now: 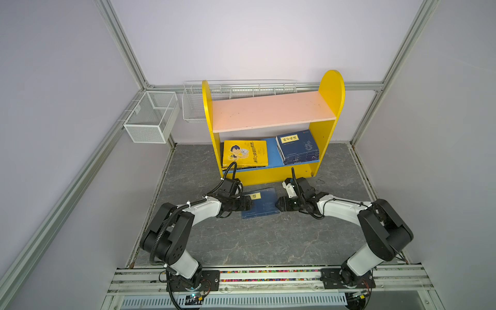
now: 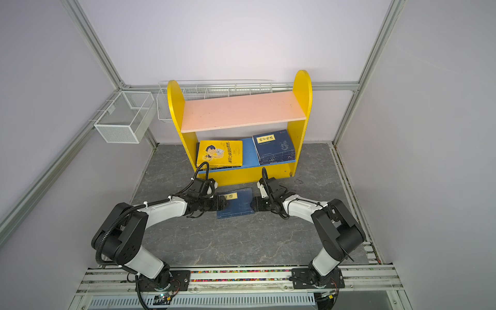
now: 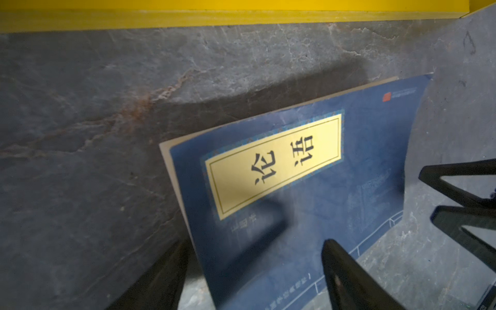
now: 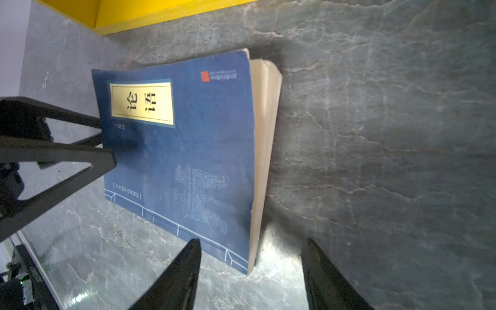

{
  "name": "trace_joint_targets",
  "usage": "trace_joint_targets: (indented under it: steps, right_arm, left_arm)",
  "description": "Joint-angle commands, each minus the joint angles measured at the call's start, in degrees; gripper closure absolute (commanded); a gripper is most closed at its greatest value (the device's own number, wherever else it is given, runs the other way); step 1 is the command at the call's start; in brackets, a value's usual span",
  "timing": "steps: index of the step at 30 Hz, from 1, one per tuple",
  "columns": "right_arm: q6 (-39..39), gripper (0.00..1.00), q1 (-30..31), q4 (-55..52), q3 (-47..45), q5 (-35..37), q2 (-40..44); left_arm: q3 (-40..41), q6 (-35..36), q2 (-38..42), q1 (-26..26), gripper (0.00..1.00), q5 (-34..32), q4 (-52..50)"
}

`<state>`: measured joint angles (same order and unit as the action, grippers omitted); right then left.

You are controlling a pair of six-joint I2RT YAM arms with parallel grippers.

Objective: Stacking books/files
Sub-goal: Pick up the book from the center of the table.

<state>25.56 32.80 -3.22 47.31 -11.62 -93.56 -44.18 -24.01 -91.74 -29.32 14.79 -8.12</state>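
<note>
Yellow shelf (image 1: 332, 91), apparently mesh basket (image 1: 146, 134) beside

Robotics lab test cell.
Was boxed in by aluminium posts (image 1: 124, 51) and blank lilac panels (image 1: 241, 40), with two robot arms (image 1: 174, 233) bolted to a slotted rail (image 1: 268, 276), facing a toy bookshelf (image 1: 332, 91) and wire baskets (image 1: 150, 118) on a stone-print tabletop (image 1: 268, 241).

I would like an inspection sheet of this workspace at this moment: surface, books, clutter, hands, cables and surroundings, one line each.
Surface: grey marbled tabletop, one book on it.
Job's things: navy book flat before the bookshelf; yellow book topping a stack and a navy stack on the lower shelf.
Clutter: nothing seen.
Hands: left hand and right hand open, one at each side edge of the navy book.
Cables: black cables loop up from both wrists.
Surroundings: mesh basket, wire rack behind the bookshelf, aluminium frame.
</note>
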Motion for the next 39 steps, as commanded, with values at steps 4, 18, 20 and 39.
trace_joint_targets:
  steps: [4,18,20,39]
  right_arm:
    - [0.5,0.37,-0.5,0.4,6.1,-4.2,-7.0]
    - [2.6,0.54,0.1,9.4,7.4,-19.0,-7.3]
    - [2.8,0.60,0.2,10.2,7.3,-20.9,-5.4]
    - [-3.0,0.93,-11.5,-1.3,3.4,-34.7,19.8]
  left_arm:
    - [-2.2,2.0,-2.9,-0.7,0.25,-0.5,-2.3]
    - [-4.9,4.7,-5.2,-3.8,0.44,-0.8,-6.2]
    - [-5.0,4.6,-5.1,-3.8,0.44,-0.7,-6.3]
    - [-1.4,-7.6,22.0,2.5,0.11,14.2,-5.0]
